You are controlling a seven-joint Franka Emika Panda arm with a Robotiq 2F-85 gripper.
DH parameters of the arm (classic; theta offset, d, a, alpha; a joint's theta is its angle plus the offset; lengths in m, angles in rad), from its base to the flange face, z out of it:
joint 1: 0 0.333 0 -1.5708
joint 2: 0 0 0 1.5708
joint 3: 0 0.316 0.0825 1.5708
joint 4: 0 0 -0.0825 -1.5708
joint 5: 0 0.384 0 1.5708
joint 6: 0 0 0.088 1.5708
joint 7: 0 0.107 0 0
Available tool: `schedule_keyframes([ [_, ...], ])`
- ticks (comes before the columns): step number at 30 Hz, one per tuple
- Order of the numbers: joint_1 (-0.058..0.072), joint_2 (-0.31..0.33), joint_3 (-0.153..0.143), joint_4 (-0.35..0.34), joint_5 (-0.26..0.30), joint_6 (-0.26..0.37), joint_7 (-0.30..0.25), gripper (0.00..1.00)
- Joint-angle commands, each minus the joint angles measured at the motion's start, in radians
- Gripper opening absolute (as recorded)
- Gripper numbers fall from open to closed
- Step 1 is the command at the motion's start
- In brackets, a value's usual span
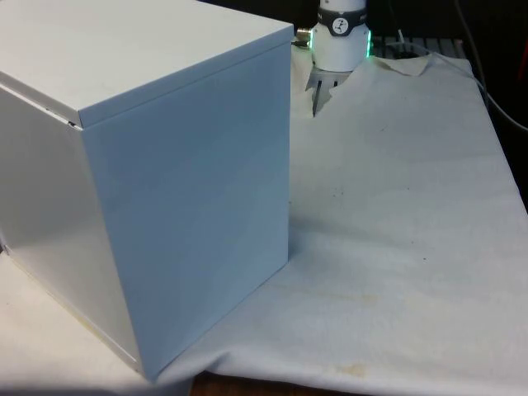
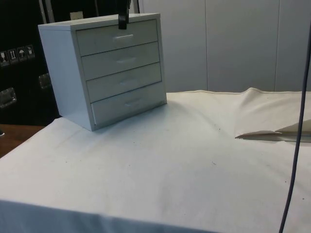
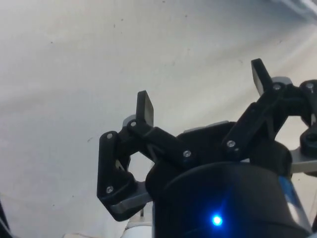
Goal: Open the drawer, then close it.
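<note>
Chest of drawers [image 2: 104,68]: white, four stacked drawers, on the tabletop [image 2: 160,160] over a white cloth, at the front view's left. Front view: blank back and side panels only [image 1: 148,181]; drawer fronts turned away. Side view: all four fronts visible, each with a small pale bar handle at its middle. Top drawer [image 2: 118,37]: front flush with the case, as with the three below; contents hidden.

Tool [image 3: 203,94]: black, two fingers spread wide apart in the wrist view, nothing between them, white cloth beyond. Side view: dark finger [image 2: 123,17] hanging at the chest's top edge, just above the top drawer's handle; contact cannot be told.

Cloth: wrinkled and folded up toward the side view's right [image 2: 272,131].
</note>
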Motion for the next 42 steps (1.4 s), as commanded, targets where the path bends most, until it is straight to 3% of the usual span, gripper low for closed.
schedule_keyframes([
  [1,-0.001,-0.004,0.000,-0.007,-0.017,0.020,-0.004,1.00],
  [12,-0.001,-0.002,-0.005,-0.016,-0.070,0.060,-0.035,1.00],
  [13,0.000,0.001,-0.004,-0.010,-0.058,0.043,-0.035,1.00],
  [20,-0.001,0.002,-0.007,-0.025,-0.109,0.079,-0.054,1.00],
  [23,0.000,0.004,-0.007,-0.021,-0.102,0.064,-0.059,1.00],
  [26,-0.003,0.011,-0.013,-0.036,-0.125,0.096,-0.081,1.00],
  [32,-0.001,0.021,-0.022,-0.035,-0.116,0.098,-0.107,1.00],
  [40,-0.004,0.037,-0.047,-0.054,-0.144,0.167,-0.148,1.00],
  [41,-0.002,0.036,-0.046,-0.048,-0.133,0.147,-0.148,1.00],
  [42,-0.004,0.040,-0.051,-0.060,-0.144,0.185,-0.158,1.00],
])
